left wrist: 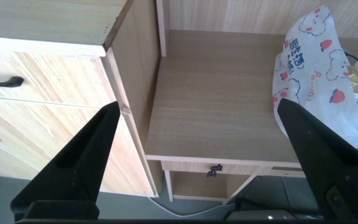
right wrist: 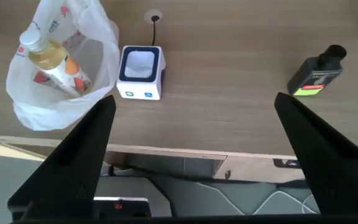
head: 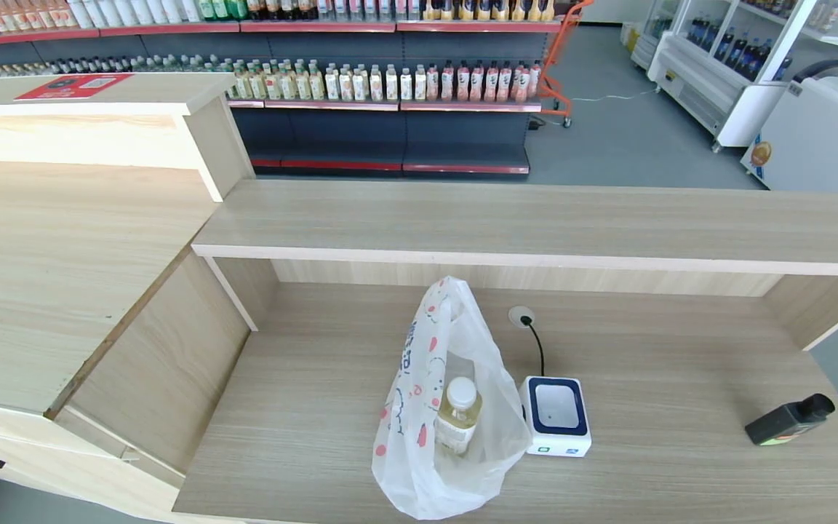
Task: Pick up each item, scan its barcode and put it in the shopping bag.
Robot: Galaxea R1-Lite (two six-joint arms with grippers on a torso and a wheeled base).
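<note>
Shop table point(head: 681, 364), drink shelves point(head: 390, 84) at twelve o'clock; shopping bag point(head: 419, 437) (bottle point(head: 459, 416) inside) centre. Left end effector point(left wrist: 197, 107) and right end effector point(right wrist: 194, 99) gape wide, empty.

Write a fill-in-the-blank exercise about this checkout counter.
The shopping bag holds ____ drink bottle.
The barcode scanner sits on the bag's ____ side, by the robot's own sides.
The black bottle lies on its ____ near the right end of the counter.
Missing words: one; right; side.
</note>
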